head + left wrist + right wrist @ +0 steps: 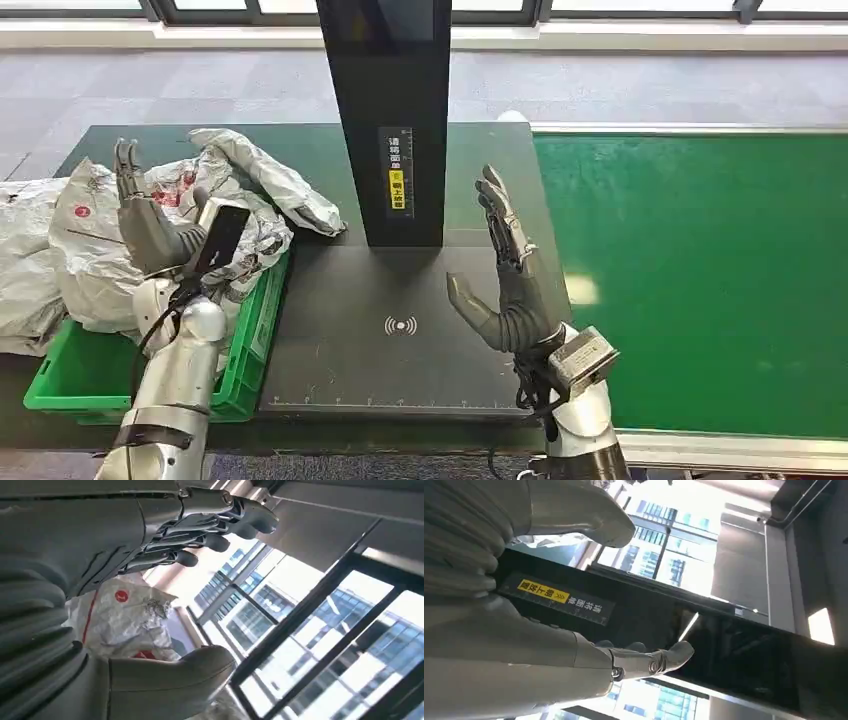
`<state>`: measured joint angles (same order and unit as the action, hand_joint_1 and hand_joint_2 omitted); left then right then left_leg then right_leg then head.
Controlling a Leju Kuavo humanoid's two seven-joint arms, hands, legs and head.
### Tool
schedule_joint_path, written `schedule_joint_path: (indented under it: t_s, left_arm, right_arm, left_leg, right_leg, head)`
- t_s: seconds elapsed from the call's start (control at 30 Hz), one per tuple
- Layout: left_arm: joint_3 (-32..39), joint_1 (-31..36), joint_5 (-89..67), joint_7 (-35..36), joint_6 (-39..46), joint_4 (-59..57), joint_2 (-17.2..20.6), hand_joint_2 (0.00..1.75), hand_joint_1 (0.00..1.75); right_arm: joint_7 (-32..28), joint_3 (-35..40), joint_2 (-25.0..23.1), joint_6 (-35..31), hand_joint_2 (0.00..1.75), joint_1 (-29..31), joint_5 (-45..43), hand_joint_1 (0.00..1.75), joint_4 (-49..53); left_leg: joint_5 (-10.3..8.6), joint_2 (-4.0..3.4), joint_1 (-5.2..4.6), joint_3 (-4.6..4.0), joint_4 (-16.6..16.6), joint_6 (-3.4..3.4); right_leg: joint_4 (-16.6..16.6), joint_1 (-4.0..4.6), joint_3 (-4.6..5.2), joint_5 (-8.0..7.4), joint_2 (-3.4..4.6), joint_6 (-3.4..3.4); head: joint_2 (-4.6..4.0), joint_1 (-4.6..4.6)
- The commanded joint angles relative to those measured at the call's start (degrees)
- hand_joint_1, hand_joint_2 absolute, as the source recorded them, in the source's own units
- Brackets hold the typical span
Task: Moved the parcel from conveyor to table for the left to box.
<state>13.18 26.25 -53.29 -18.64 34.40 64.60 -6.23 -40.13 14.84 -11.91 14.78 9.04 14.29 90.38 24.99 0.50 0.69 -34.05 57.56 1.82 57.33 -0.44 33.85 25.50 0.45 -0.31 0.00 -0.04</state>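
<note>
On your left, the green bin [252, 345] holds crumpled grey parcels [100, 250]; your left hand [150, 225] and right hand [510, 280] hover released, fingers spread.

Parcel-sorting station in logistics or warehouse test space. Green conveyor belt [700, 280] runs beside dark scanning surface [400, 340] marked with wireless-reader symbol [401, 326]. Black scanner column [388, 110] with yellow warning label [397, 188] stands on it. Green plastic crate [240, 350] heaped with grey courier bags [90, 250]. Grey carpet floor [200, 90], large windows [320, 630] facing office towers.
</note>
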Motion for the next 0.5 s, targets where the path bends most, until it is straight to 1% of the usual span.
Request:
schedule_joint_path:
  t_s: [0.03,0.07,0.1,0.13,0.17,0.2,0.23,0.27,0.3,0.33,0.37,0.4,0.43,0.47,0.5]
  left_arm:
    - [-3.7,-8.3,18.9,-11.8,-1.1,17.3,-3.5,1.75,0.0]
    - [-4.7,-9.4,25.4,-15.7,-3.7,19.2,-3.7,1.75,0.0]
    - [-5.2,-9.9,27.9,-16.9,-5.3,20.0,-3.9,1.75,0.0]
    - [-6.1,-11.2,34.4,-19.5,-9.6,22.0,-4.2,1.75,0.0]
    - [-7.0,-12.5,40.6,-21.4,-14.6,23.4,-4.6,1.75,0.0]
    - [-7.6,-13.3,43.5,-21.4,-17.5,24.5,-4.5,1.75,0.0]
    - [-9.1,-14.6,48.6,-21.4,-23.0,27.3,-4.4,0.0,0.0]
    - [-9.9,-15.8,52.6,-21.4,-28.9,29.4,-4.4,0.0,0.0]
    - [-9.9,-15.8,52.6,-21.4,-28.9,29.4,-4.4,0.0,0.0]
    - [-10.1,-16.9,55.8,-21.4,-36.5,29.8,-5.1,1.75,0.0]
    - [-9.9,-16.8,59.4,-21.4,-45.8,28.9,-5.3,1.75,0.0]
    - [-9.9,-16.8,59.4,-21.4,-45.8,28.9,-5.3,1.75,0.0]
    - [-10.4,-15.7,62.3,-21.4,-60.1,25.0,-5.0,1.75,0.0]
    - [-11.0,-15.2,62.8,-21.4,-64.2,23.9,-4.6,1.75,0.0]
    - [-11.0,-15.2,62.8,-21.4,-64.2,23.9,-4.6,1.75,0.0]
  right_arm:
    - [0.1,2.4,1.5,-0.2,1.75,2.5,-0.8,0.0,-2.0]
    - [0.1,2.4,1.4,-0.1,1.75,2.7,-0.8,0.0,-2.1]
    - [0.1,2.4,1.4,-0.1,1.75,2.8,-0.8,0.0,-2.1]
    - [0.1,2.5,1.5,-0.4,1.75,2.9,-0.9,0.0,-2.1]
    - [0.1,2.4,1.7,-0.6,1.75,2.9,-1.1,0.0,-1.8]
    - [0.1,2.3,1.8,-1.0,1.75,2.7,-1.3,0.0,-1.4]
    - [0.1,2.0,2.0,-2.3,1.75,2.3,-1.5,0.0,-0.9]
    - [0.1,1.7,2.2,-2.9,1.75,2.1,-2.0,0.0,-0.5]
    - [0.1,1.7,2.2,-2.9,1.75,2.1,-2.0,0.0,-0.5]
    - [0.1,1.4,2.6,-3.5,1.75,1.9,-2.1,0.0,-0.1]
    - [0.1,1.0,2.5,-3.8,0.0,1.9,-2.3,0.0,0.0]
    - [0.1,1.0,2.5,-3.8,0.0,1.9,-2.3,0.0,0.0]
    - [0.1,0.4,2.5,-3.2,0.0,2.0,-3.5,0.0,0.8]
    - [0.1,0.0,2.4,-3.1,0.0,2.0,-3.7,0.0,0.7]
    - [0.1,0.0,2.4,-3.1,0.0,2.0,-3.7,0.0,0.7]
  left_leg:
    - [0.08,-0.11,-0.02,0.13,-0.1,-0.14]
    - [0.06,-0.11,0.0,0.05,0.0,-0.09]
    - [0.07,-0.15,-0.02,0.07,0.0,-0.1]
    - [0.06,-0.13,0.01,0.03,0.0,-0.09]
    - [0.07,-0.22,-0.02,0.1,-0.1,-0.11]
    - [0.07,-0.18,-0.02,0.12,-0.1,-0.12]
    - [0.04,-0.11,-0.02,0.0,0.0,-0.07]
    - [0.06,-0.1,0.0,0.01,0.0,-0.1]
    - [0.05,-0.07,-0.01,0.05,0.0,-0.12]
    - [0.04,-0.04,0.01,-0.04,0.0,-0.08]
    - [0.06,-0.07,-0.01,-0.01,0.0,-0.11]
    - [0.06,-0.09,-0.02,0.01,0.0,-0.13]
    - [0.05,-0.09,-0.03,0.07,-0.1,-0.15]
    - [0.04,-0.1,-0.05,0.09,-0.1,-0.14]
    - [0.01,0.07,-0.07,0.01,0.0,-0.09]
  right_leg:
    - [-0.1,0.01,-0.15,0.03,0.0,0.06]
    - [-0.1,0.02,-0.07,0.02,0.02,0.04]
    - [-0.1,0.01,-0.08,0.02,0.05,0.04]
    - [-0.1,0.03,-0.06,0.01,0.03,0.03]
    - [-0.1,0.01,-0.09,0.0,0.08,0.04]
    - [-0.1,0.01,-0.13,0.0,0.04,0.04]
    - [-0.1,0.0,-0.02,0.01,0.01,0.04]
    - [-0.1,0.02,-0.06,0.03,-0.01,0.07]
    - [-0.1,0.01,-0.11,0.05,-0.04,0.1]
    - [-0.1,0.03,-0.02,0.04,-0.04,0.09]
    - [-0.1,0.01,-0.05,0.05,-0.03,0.11]
    - [-0.1,0.01,-0.07,0.05,-0.02,0.11]
    - [-0.2,0.0,-0.13,0.04,-0.03,0.12]
    - [-0.2,-0.02,-0.13,0.04,-0.03,0.11]
    - [-0.1,-0.03,-0.07,0.07,-0.17,0.1]
  head:
    - [0.0,0.0]
    - [0.0,0.0]
    - [0.0,0.0]
    - [0.0,0.0]
    - [0.0,0.0]
    - [0.0,0.0]
    - [0.0,0.0]
    - [0.0,0.0]
    - [0.0,0.0]
    - [0.0,0.0]
    - [0.0,0.0]
    - [0.0,0.0]
    - [0.0,0.0]
    - [0.0,0.0]
    - [0.0,0.0]
